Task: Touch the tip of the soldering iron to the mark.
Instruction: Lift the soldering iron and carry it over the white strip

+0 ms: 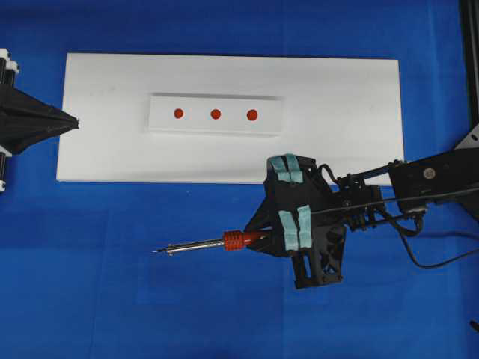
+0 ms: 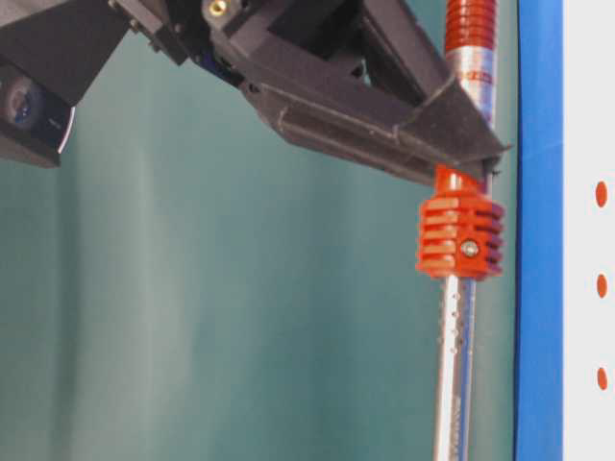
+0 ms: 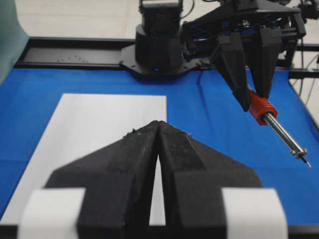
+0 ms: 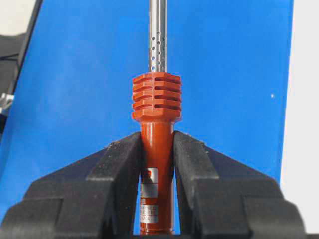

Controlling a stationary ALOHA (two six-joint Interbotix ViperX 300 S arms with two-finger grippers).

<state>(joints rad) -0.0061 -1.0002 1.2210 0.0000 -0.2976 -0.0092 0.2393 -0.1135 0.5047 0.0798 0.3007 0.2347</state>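
The soldering iron [image 1: 202,244] hangs slanted over the blue mat, in front of the white board, with its tip [image 1: 155,251] pointing left. My right gripper [image 1: 254,238] is shut on its orange-red handle [image 4: 156,149], just behind the ribbed collar [image 4: 156,97]. The mark [image 1: 252,114] is the rightmost and slightly largest red dot on the white strip [image 1: 196,120], well beyond the iron and apart from it. My left gripper [image 1: 75,121] rests shut and empty at the board's left edge; its closed fingertips [image 3: 158,125] face the board.
Two smaller red dots [image 1: 215,114] [image 1: 178,113] sit left of the mark. The white board [image 1: 337,134] lies on a blue mat [image 1: 112,299]. The black cord [image 1: 441,262] trails to the right. The right arm's base [image 3: 157,47] stands at the far end.
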